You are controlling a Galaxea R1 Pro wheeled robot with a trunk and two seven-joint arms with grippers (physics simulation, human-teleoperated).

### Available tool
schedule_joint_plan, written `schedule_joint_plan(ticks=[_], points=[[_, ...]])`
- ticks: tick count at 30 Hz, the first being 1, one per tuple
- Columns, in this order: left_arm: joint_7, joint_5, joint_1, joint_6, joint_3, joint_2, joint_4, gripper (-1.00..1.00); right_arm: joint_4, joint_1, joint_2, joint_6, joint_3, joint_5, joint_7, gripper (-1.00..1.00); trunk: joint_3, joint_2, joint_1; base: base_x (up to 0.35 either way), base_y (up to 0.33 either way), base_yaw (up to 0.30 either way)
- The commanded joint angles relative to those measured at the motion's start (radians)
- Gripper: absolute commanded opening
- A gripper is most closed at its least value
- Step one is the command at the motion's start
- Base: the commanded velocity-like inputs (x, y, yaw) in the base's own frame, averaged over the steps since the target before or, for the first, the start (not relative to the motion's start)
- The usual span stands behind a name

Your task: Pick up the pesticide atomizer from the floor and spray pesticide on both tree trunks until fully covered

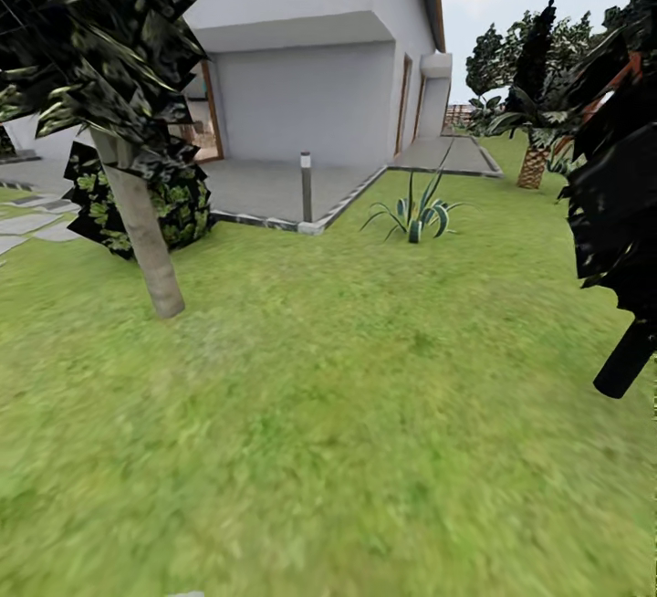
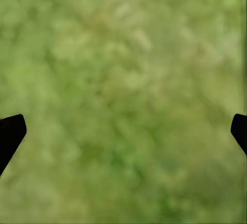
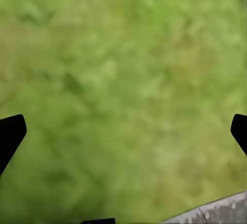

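Trunk (image 1: 146, 241) stands left on the lawn (image 1: 347, 414), shrub (image 1: 182, 204) just behind. Lamp post (image 1: 306, 186) and house (image 1: 310, 58) far; cypress (image 1: 620, 195) right.

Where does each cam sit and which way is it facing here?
Head view: on the robot's head, looking forward and down across the lawn toward a tree trunk, a lamp post and the house.
Left wrist view: near the left gripper, facing down at grass; dark fingertips at both edges, wide apart.
Right wrist view: near the right gripper, facing down at grass; fingertips likewise apart, a grey stone edge in one corner.
Shared: all three see lawn.
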Motion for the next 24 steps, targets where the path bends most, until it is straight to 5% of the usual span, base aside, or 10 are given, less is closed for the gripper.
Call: schedule_joint_plan(ticks=[1,24], points=[[0.001,0.006,0.0,-0.003,-0.001,0.0,0.0,1.0,0.001,-0.001,0.0,-0.003,-0.002,-0.001,0.001,1.0,-0.001,0.0,0.0,0.34,0.08,-0.262],[0.001,0.007,0.0,-0.005,-0.001,0.0,0.0,1.0,0.001,-0.001,0.0,-0.003,-0.002,-0.001,0.001,1.0,-0.001,0.0,0.0,0.307,0.054,-0.262]])
